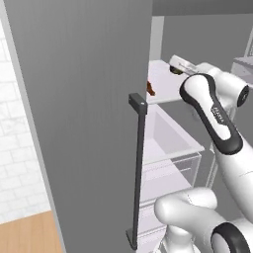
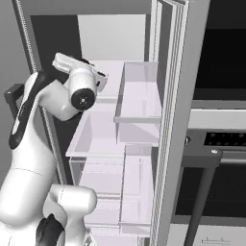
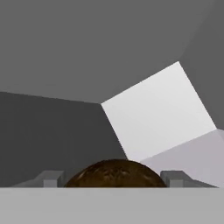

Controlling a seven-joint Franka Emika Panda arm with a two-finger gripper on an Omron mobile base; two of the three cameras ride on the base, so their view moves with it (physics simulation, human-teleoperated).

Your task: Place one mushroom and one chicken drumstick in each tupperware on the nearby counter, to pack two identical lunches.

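Note:
In the hand view a dark brown, mottled rounded piece, by its look the chicken drumstick (image 3: pixel 114 174), fills the gap between my gripper's (image 3: pixel 113 179) two fingertips, which sit against its sides. The left base view has the gripper (image 1: pixel 174 69) reaching into the open fridge over an upper white shelf (image 1: pixel 163 81). A small reddish-brown food piece (image 1: pixel 150 89) peeks out at that shelf's edge beside the door; I cannot tell which food it is. The mushroom, the tupperware and the counter are out of view.
The grey fridge door (image 1: pixel 84 123) with its dark bar handle (image 1: pixel 138 168) stands open on the left. Clear drawers (image 2: pixel 103 139) and door bins (image 2: pixel 137 91) sit below and right of the hand. A black oven front (image 2: pixel 221 144) lies to the right.

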